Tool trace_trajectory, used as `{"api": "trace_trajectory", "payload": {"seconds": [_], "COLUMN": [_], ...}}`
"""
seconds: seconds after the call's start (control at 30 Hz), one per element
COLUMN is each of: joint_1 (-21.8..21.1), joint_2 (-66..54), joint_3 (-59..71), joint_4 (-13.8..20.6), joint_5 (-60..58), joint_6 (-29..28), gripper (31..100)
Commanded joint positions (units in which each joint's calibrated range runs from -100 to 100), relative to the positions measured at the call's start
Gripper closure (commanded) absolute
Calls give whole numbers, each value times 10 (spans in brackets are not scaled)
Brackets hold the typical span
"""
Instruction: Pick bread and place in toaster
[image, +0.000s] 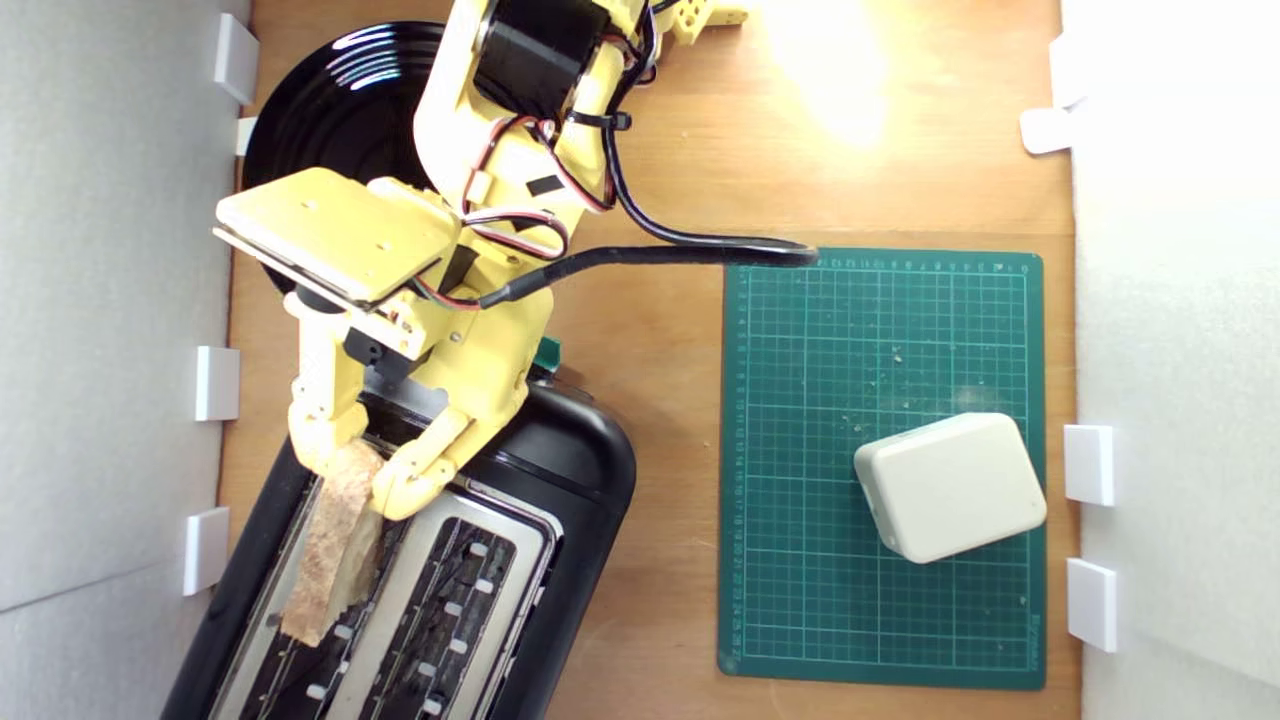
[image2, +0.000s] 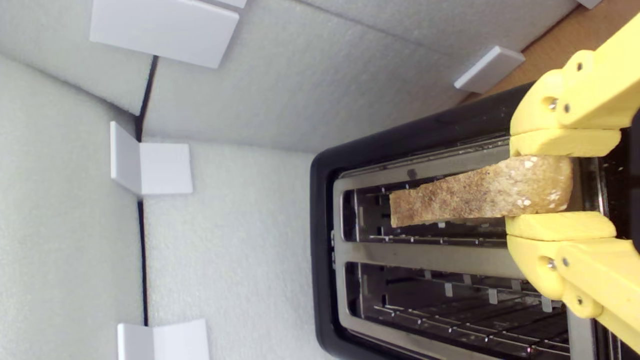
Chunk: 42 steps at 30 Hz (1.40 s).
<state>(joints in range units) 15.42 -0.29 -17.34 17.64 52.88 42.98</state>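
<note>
The yellow tool (image: 352, 472) is pinching the bread (image: 332, 545) by its thick end, holding it edge-up over the toaster (image: 560, 470) slot nearer the exterior view's left; the other slot is lying bare; a cream block (image: 950, 487) is sitting on the green mat (image: 800, 400).

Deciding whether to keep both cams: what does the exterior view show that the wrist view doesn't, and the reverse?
Only the exterior view: the green cutting mat with the cream block on it, the black plate beyond the toaster, the arm's body and cable, and the teal lever knob.

Only the wrist view: the toaster's far end, with the wall panels beyond it.

Both: the gripper shut on the bread, held over the toaster at the slot nearer the white wall.
</note>
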Motion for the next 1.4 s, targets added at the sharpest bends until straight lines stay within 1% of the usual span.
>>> {"api": "trace_trajectory", "payload": {"seconds": [0.0,0.13,0.3,0.43,0.57,0.63,0.67,0.8,0.87,1.0,1.1,1.2,1.27,1.37], "joint_1": [21,21,21,22,24,25,24,21,21,21,19,7,0,-4], "joint_2": [11,18,22,55,61,61,60,60,59,29,8,-29,-67,-123], "joint_3": [-8,-7,-5,-6,-6,-6,-6,-6,-6,-6,-6,-5,-4,-3], "joint_4": [-23,-26,-27,-27,-27,-27,-28,-29,-42,-45,-45,-45,-59,-98], "joint_5": [3,3,3,2,3,3,3,3,3,3,3,4,4,3], "joint_6": [-3,-14,-13,-10,-10,-10,-10,-10,-9,-6,-5,-8,-8,-8], "gripper": [733,733,732,731,729,707,665,576,545,514,512,512,512,517]}}
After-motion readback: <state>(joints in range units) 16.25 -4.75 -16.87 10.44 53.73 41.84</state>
